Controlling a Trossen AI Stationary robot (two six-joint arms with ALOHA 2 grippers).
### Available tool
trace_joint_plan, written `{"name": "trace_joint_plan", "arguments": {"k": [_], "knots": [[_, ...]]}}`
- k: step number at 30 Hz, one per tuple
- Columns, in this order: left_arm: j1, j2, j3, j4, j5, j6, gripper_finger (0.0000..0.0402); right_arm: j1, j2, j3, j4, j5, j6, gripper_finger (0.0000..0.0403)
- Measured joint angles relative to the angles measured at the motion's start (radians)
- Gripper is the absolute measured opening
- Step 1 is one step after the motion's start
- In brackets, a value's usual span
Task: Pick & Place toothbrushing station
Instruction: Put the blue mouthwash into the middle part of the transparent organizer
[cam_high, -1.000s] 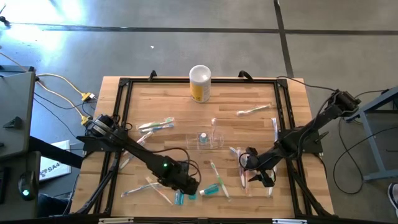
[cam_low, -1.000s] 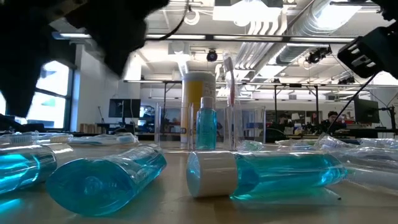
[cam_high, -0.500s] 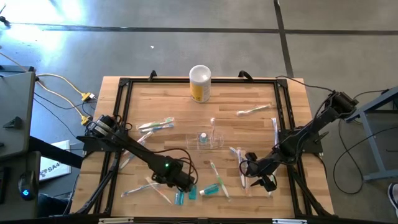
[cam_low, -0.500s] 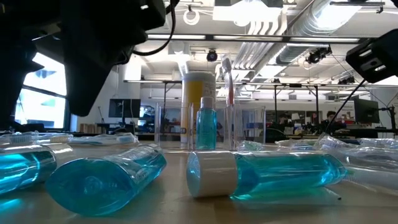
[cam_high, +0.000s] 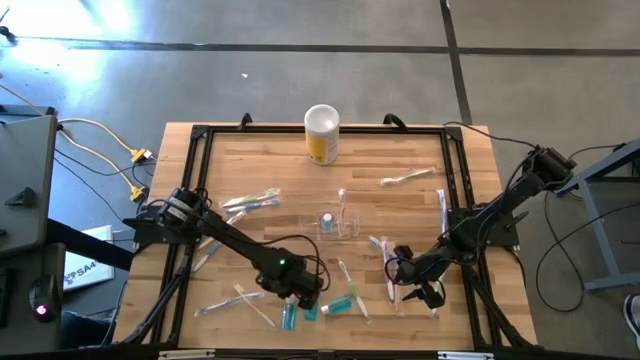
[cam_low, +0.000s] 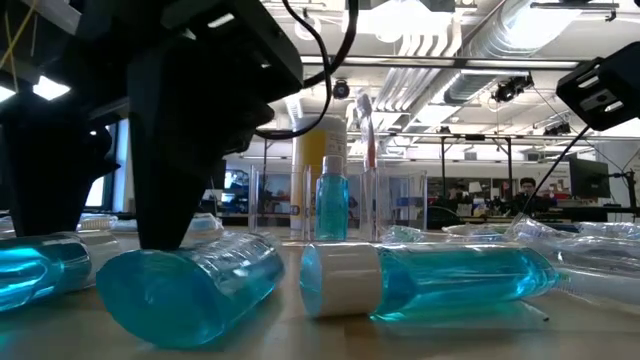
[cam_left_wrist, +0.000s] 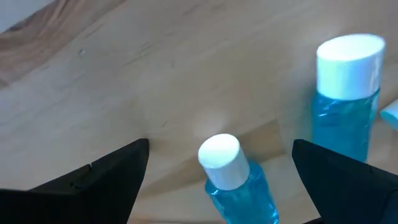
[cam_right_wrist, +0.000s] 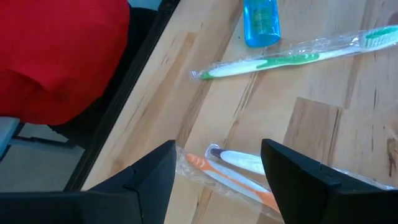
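The clear holder (cam_high: 336, 226) stands upright mid-table with one teal tube (cam_low: 331, 205) and a toothbrush in it. Several teal tubes and wrapped toothbrushes lie flat around it. My left gripper (cam_high: 303, 298) is open and low over the tubes near the table's near edge. Its fingers stand on either side of a white-capped teal tube (cam_left_wrist: 235, 179); a second tube (cam_left_wrist: 346, 106) lies beside it. My right gripper (cam_high: 418, 293) is open above an orange wrapped toothbrush (cam_right_wrist: 231, 169) at the near right. My left gripper comes from above, pointing down, and straddles the lying tube. In the low view one finger (cam_low: 168, 200) reaches down to the tube's side (cam_low: 190, 285). I cannot tell whether it touches the tube.
A yellow canister (cam_high: 322, 133) with a white top stands at the far edge. A green wrapped toothbrush (cam_right_wrist: 280, 61) and another teal tube (cam_right_wrist: 261, 22) lie beyond my right gripper. A black frame (cam_high: 195, 180) runs around the tabletop. A red object (cam_right_wrist: 56, 56) stands beyond the table's edge.
My left gripper has come down over the lying tubes and gone a little toward the table's right edge. The tube under it has slid a little along the table. My right gripper has gone slightly toward the near edge.
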Motion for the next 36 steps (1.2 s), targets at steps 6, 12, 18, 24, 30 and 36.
{"name": "trace_joint_plan", "arguments": {"k": [6,12,18,24,30,36], "knots": [[0.000,0.000,0.000,-0.024,0.003,0.007,0.0360,0.001,0.000,0.000,-0.001,0.001,-0.001,0.0227],[-0.001,0.002,-0.002,-0.042,0.000,0.011,0.0259,0.001,0.000,0.000,-0.002,0.002,-0.002,0.0227],[-0.007,0.002,-0.003,-0.019,-0.011,0.003,0.0174,0.001,0.000,0.000,-0.003,0.002,-0.003,0.0227],[-0.007,0.003,-0.003,0.009,-0.011,-0.001,0.0107,0.001,0.000,0.000,-0.006,0.003,-0.001,0.0227],[-0.006,0.004,-0.002,0.007,-0.013,-0.004,0.0061,0.001,0.000,0.000,-0.008,0.003,0.000,0.0227],[-0.006,0.004,-0.002,0.002,-0.015,0.000,0.0060,0.001,0.000,0.000,-0.009,0.003,0.000,0.0227]]}}
